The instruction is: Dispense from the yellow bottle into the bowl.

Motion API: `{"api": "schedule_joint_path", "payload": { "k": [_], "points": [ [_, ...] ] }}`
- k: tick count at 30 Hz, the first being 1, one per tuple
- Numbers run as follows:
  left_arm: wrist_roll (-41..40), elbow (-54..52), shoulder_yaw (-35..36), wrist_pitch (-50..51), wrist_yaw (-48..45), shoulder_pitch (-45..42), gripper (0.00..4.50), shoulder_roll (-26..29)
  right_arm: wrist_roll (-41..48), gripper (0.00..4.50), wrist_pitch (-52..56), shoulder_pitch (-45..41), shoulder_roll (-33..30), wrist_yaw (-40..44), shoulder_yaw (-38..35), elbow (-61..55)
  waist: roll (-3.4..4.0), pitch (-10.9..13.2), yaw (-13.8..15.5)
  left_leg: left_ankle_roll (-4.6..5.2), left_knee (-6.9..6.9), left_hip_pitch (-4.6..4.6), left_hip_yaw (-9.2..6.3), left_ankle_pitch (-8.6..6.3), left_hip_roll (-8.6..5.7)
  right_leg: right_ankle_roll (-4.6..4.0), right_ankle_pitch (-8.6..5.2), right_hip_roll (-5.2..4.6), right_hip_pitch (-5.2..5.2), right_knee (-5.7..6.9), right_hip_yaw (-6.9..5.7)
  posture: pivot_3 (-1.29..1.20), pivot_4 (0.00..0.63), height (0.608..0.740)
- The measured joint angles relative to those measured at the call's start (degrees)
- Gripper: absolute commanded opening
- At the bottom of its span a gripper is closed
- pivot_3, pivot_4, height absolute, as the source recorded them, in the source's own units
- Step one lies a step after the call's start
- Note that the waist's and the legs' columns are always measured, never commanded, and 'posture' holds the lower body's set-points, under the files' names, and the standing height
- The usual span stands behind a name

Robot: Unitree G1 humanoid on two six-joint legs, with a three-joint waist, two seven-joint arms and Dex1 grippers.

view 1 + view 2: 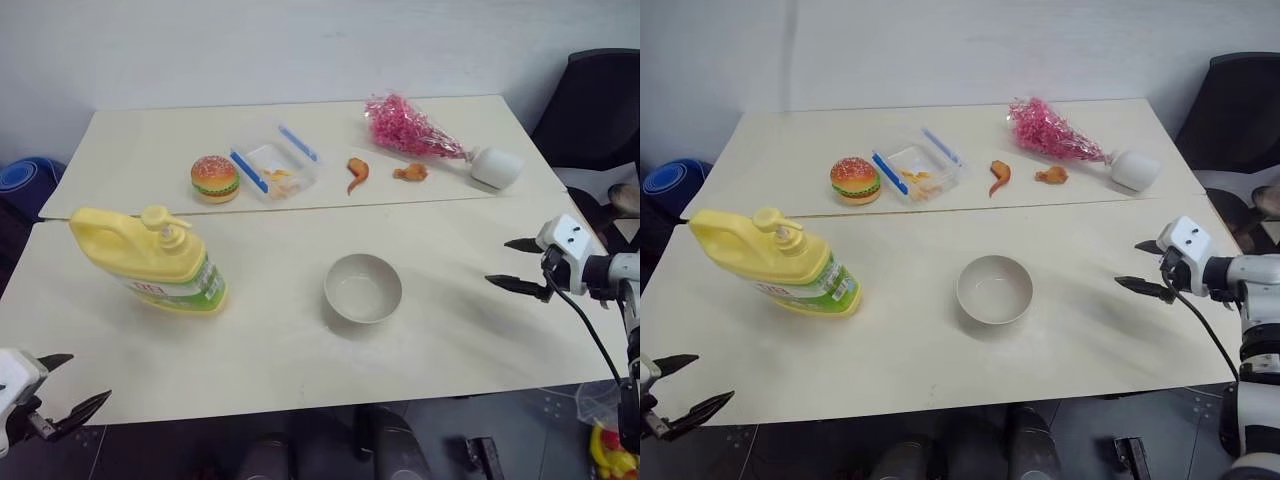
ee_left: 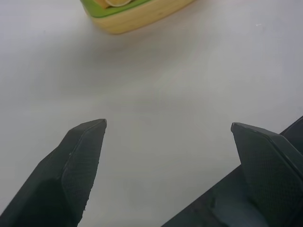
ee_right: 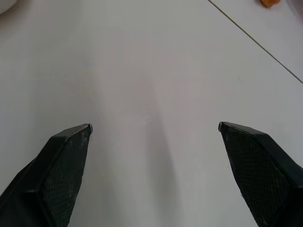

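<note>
One yellow bottle (image 1: pixel 150 260) is seen left of centre on the worktop (image 1: pixel 480 340), standing upright, its pump head uppermost. One bowl (image 1: pixel 363 287) sits at mid-frame, well apart from it and seemingly empty. The left pincer (image 1: pixel 62 385) is held wide at the lower left corner, nothing in it; the right pincer (image 1: pixel 518 264) is likewise spread wide and empty at the right edge.

The step in hand is judged to be the first approach. The jug would best be steadied by one pincer, the spout brought over the bowl, and the pump pressed straight down by the other.

Also counted along the upper part: one toy burger (image 1: pixel 215 178), one clear box (image 1: pixel 275 168), two orange food pieces (image 1: pixel 357 173), one pink bouquet (image 1: pixel 410 128).
</note>
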Motion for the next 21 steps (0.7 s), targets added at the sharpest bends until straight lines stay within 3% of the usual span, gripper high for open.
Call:
{"api": "schedule_joint_path", "payload": {
  "k": [11, 21],
  "points": [
    [-0.04, -0.18, -1.72, 0.1, -0.35, -0.81, 4.5, -0.19, 0.09, 4.45, -1.14, 0.02, 0.0, 0.06, 0.0, 1.03, 0.0, 0.0, 0.1, -0.03, 0.04, 0.06, 0.12, 0.0, 0.06, -0.01, 0.0, 0.04, -0.01, 0.11, 0.12, 0.0, 0.15, 0.74],
    [-5.07, -5.18, -1.71, 6.04, -1.73, -5.27, 4.5, 1.03, 2.03, 4.45, 3.25, 0.72, 0.12, 3.67, -0.01, -1.94, 0.0, 0.0, 0.07, -0.07, 0.1, 0.06, 0.29, -0.01, 0.26, -0.02, 0.01, 0.13, -0.01, 0.2, 0.27, 0.0, 0.15, 0.74]
  ]
}}
